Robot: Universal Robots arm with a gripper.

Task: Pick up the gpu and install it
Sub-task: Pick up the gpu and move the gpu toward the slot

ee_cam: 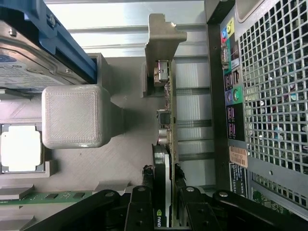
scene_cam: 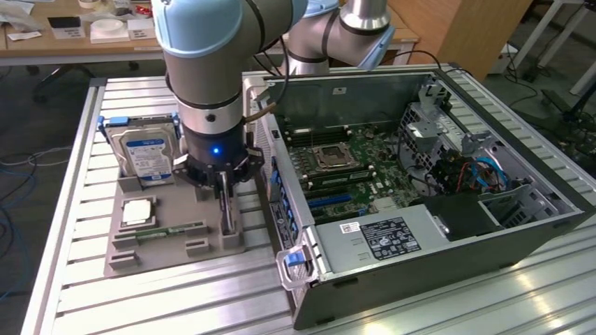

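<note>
the gripper [scene_cam: 222, 187] points straight down over the grey tray [scene_cam: 158, 255] that lies on the slatted metal table [scene_cam: 84, 300]. in the wrist view its two black fingers [ee_cam: 139, 211] are closed on the gpu [ee_cam: 163, 144], one against each flat face of the thin card. the gpu stands on edge between the fingertips and runs away from them along the tray. its far end sits by a stepped grey post [ee_cam: 163, 33] of the tray. the card appears to rest in its slot, not lifted clear.

to the exterior view's left of the gripper, a hard drive [scene_cam: 146, 155] with a blue label stands upright at the back of the tray. just beside the gripper on that same side, a square silver processor chip [scene_cam: 137, 211] lies flat in a recess. a narrow green memory stick [scene_cam: 172, 230] lies in front of the chip, near the fingers. in the wrist view a blocky grey tray post [ee_cam: 74, 115] rises between the hard drive and the chip, apart from the gpu.

to the exterior view's right of the gripper, close beside the tray, an open computer case [scene_cam: 521, 216] lies on its side, with the motherboard [scene_cam: 345, 164] exposed. the case's rear panel [ee_cam: 231, 96], with coloured ports and a perforated grille, faces the gripper and runs alongside the gpu, with a strip of table between them.
</note>
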